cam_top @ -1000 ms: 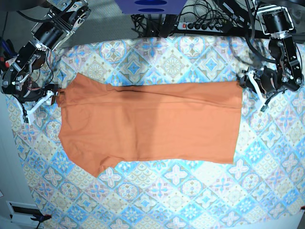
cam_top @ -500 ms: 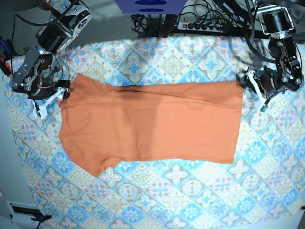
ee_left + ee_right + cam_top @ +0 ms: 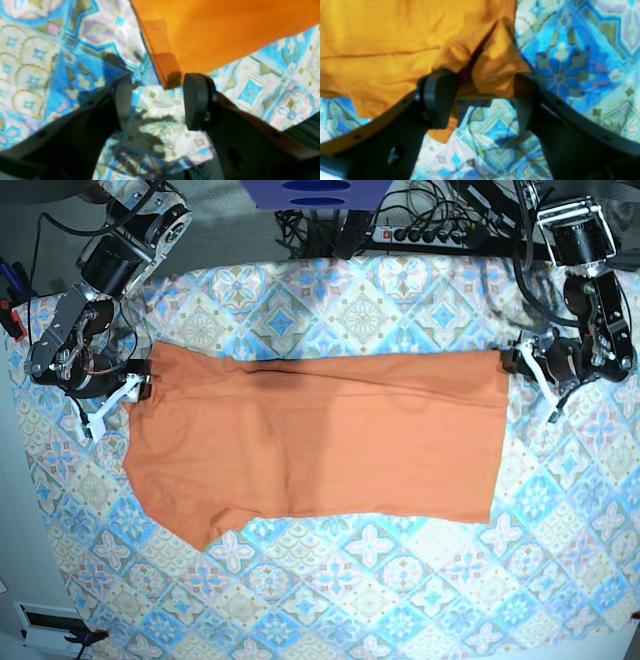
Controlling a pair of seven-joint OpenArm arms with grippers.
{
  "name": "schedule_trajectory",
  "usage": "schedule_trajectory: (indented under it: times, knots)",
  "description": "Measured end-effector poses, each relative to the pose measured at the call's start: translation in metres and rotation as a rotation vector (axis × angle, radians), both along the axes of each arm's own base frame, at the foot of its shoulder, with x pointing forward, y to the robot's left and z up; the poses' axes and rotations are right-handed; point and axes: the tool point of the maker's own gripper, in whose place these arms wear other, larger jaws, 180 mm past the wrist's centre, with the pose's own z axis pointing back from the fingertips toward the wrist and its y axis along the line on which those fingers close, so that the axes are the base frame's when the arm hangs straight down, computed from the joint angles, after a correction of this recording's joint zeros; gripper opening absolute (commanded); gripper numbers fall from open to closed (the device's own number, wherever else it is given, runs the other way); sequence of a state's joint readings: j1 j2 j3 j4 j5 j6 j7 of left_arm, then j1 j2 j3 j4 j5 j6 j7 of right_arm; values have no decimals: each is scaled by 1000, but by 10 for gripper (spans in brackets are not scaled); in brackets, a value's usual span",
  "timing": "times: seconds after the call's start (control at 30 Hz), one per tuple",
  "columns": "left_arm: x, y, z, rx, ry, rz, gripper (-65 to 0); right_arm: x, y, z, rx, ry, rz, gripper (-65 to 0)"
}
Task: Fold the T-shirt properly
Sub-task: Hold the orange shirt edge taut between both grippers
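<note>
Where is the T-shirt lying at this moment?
In the base view the T-shirt lies flat across the middle of the tablecloth, between the right gripper and the left gripper.

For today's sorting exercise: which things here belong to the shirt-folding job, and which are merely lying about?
Belonging to the job:
T-shirt
left gripper
right gripper

Lying about:
tablecloth
power strip
cables

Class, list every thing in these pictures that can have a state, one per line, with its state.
T-shirt: lying flat on the tablecloth, folded lengthwise, one sleeve showing.
Tablecloth: spread out under the shirt.
Left tool: open, at a shirt corner, not gripping it.
Right tool: open, bunched shirt cloth between its fingers.
</note>
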State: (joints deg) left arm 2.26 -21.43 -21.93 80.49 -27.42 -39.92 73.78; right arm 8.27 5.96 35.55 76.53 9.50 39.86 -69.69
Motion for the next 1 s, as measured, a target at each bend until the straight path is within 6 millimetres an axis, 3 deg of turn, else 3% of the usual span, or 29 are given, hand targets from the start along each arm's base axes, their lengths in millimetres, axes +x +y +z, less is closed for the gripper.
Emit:
schedule_trajectory:
  times: [0.17, 0.3, 0.4, 0.53, 0.6, 0.9, 1.0]
  knots:
    - [-10, -13, -16, -11, 65, -48, -317, -2, -3, -1, -8, 7, 0, -268]
    - [-11, -27, -19, -33, 70, -78, -317, -9, -16, -3, -74, 53, 4, -268]
    - [-12, -26, -20, -30, 75, -78, -317, -14, -20, -7, -103, 77, 7, -268]
    - [-12, -26, -23, -37, 81, -69, -317, -9, -20, -4, -106, 51, 5, -268]
    - [-18, -24, -34, -62, 111, -40, -317, -9, -20, -4, -107, 52, 5, -268]
    - [-16, -20, -40, -127, 81, 6, -317, -4, -20, -4, -103, 16, 0, -267]
    - [-14, -23, -40, -125, 86, -10, -317, -3, -9, -21, -41, 41, 0, -268]
